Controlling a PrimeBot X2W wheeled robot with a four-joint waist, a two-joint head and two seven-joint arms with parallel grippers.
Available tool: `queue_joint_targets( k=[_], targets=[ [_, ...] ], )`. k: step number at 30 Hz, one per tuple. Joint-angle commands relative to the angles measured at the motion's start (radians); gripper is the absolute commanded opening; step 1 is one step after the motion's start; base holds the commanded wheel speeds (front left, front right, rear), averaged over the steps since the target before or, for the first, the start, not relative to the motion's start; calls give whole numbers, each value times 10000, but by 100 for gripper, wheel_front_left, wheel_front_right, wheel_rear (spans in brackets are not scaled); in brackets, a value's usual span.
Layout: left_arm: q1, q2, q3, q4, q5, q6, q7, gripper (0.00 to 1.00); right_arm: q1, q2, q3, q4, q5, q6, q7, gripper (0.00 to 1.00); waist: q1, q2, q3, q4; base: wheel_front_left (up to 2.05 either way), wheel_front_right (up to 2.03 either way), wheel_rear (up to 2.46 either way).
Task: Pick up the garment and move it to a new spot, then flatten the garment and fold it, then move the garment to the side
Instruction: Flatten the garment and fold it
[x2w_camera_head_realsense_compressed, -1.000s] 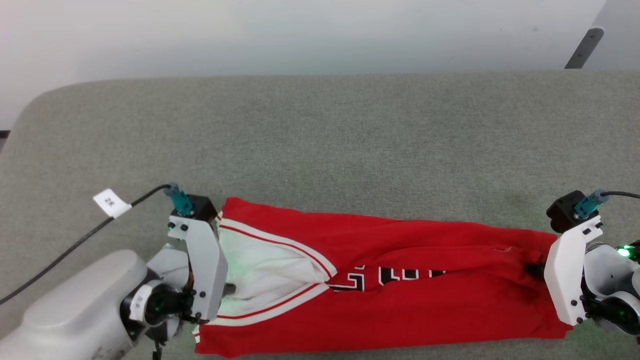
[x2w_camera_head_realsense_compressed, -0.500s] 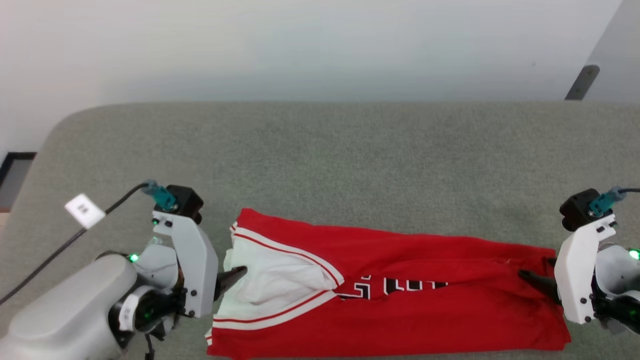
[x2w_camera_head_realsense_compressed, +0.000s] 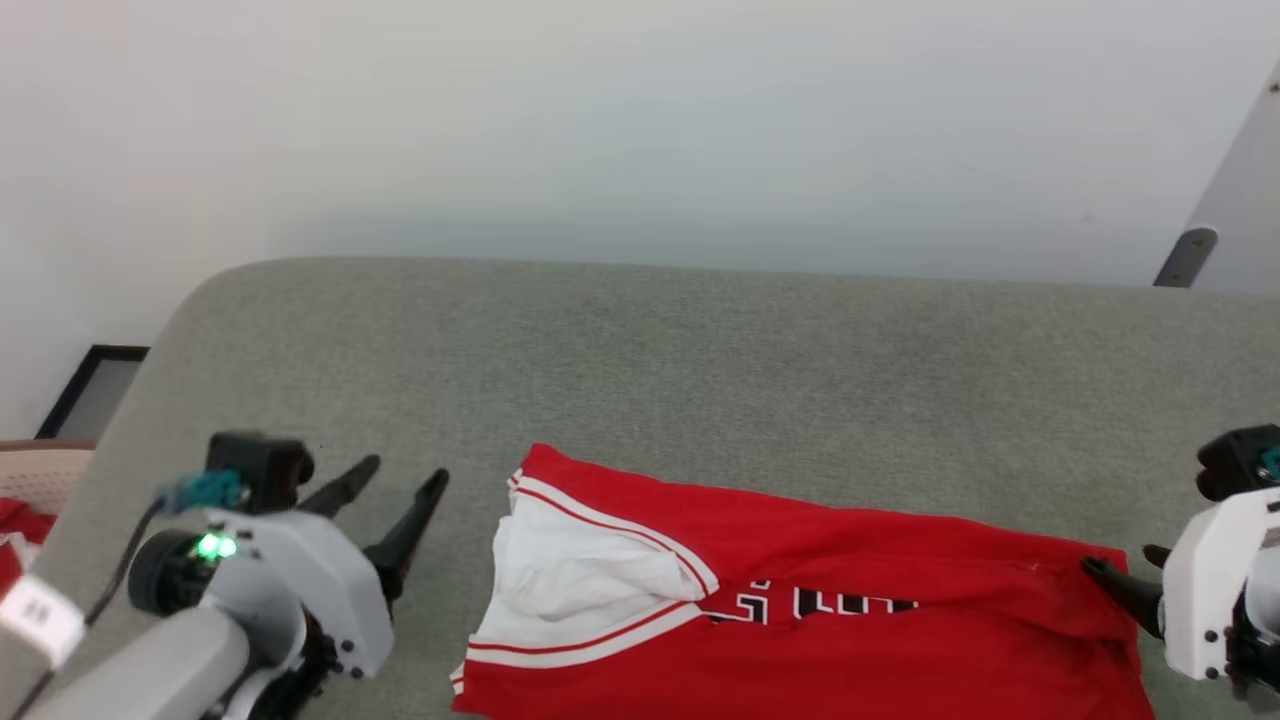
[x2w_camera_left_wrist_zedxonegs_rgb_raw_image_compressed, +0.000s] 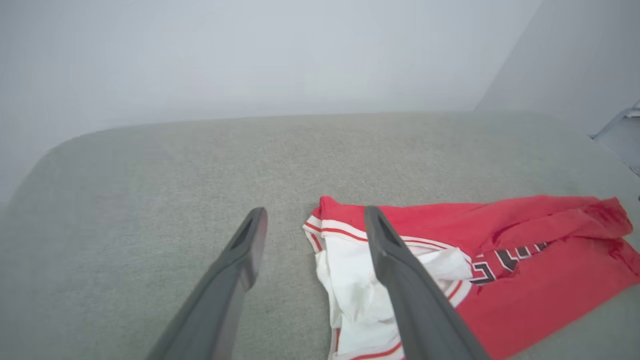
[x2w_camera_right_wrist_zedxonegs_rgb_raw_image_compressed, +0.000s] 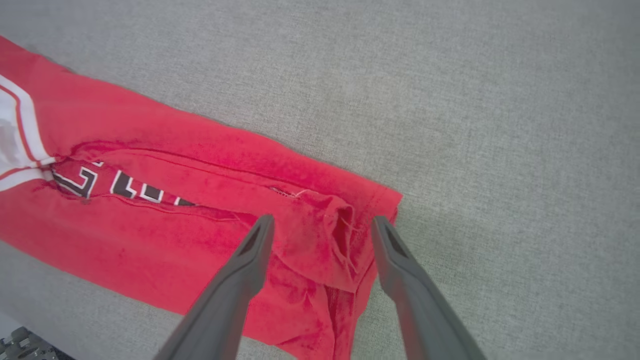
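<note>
The garment (x2w_camera_head_realsense_compressed: 850, 560), a red jersey T-shirt with a white sleeve and black-white letters, lies folded into a long band on the grey table (x2w_camera_head_realsense_compressed: 700, 350). My left gripper (x2w_camera_head_realsense_compressed: 405, 472) stands open to the left of the sleeve end, clear of the cloth, fingers pointing up and right. In the left wrist view my left gripper (x2w_camera_left_wrist_zedxonegs_rgb_raw_image_compressed: 315, 212) has nothing between its fingers, and the garment (x2w_camera_left_wrist_zedxonegs_rgb_raw_image_compressed: 525, 280) lies to the right. My right gripper (x2w_camera_head_realsense_compressed: 1120, 560) is open at the garment's right end. In the right wrist view my right gripper (x2w_camera_right_wrist_zedxonegs_rgb_raw_image_compressed: 324, 220) hovers over a bunched corner of the garment (x2w_camera_right_wrist_zedxonegs_rgb_raw_image_compressed: 175, 140).
A beige basket (x2w_camera_head_realsense_compressed: 40, 465) holding a small red cloth (x2w_camera_head_realsense_compressed: 15, 525) sits at the far left edge. A pale wall rises behind the table. A grey bracket (x2w_camera_head_realsense_compressed: 1185, 255) shows at the upper right. Bare table surface stretches behind the garment.
Both grippers went from shut on the garment's ends to open, letting go. The left gripper pulled back off the sleeve to the left. The head camera tilted up.
</note>
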Motion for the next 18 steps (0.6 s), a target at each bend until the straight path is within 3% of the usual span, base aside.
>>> queue_joint_targets(
  k=[1, 8, 14, 18],
  targets=[
    [310, -3, 60, 34, 227, 106, -495, 100, 205, 74, -203, 39, -93, -8, 75, 100, 0, 0, -86, 152, 0, 0, 0],
    [1363, -312, 674, 306, 566, 640, -2405, 100, 556, 207, -1056, 292, -583, -8, 698, 100, 0, 0, -19, 436, 0, 0, 0],
    [2167, -818, 1955, 265, 1490, 898, -2617, 100, 680, 189, -1750, 522, -936, -8, 1252, 100, 0, 0, 219, 717, 0, 0, 0],
    [2924, -1429, 3167, 195, 2447, 734, -2594, 100, 669, 132, -2010, 687, -1132, -8, 1643, 100, 0, 0, 443, 886, 0, 0, 0]
  ],
)
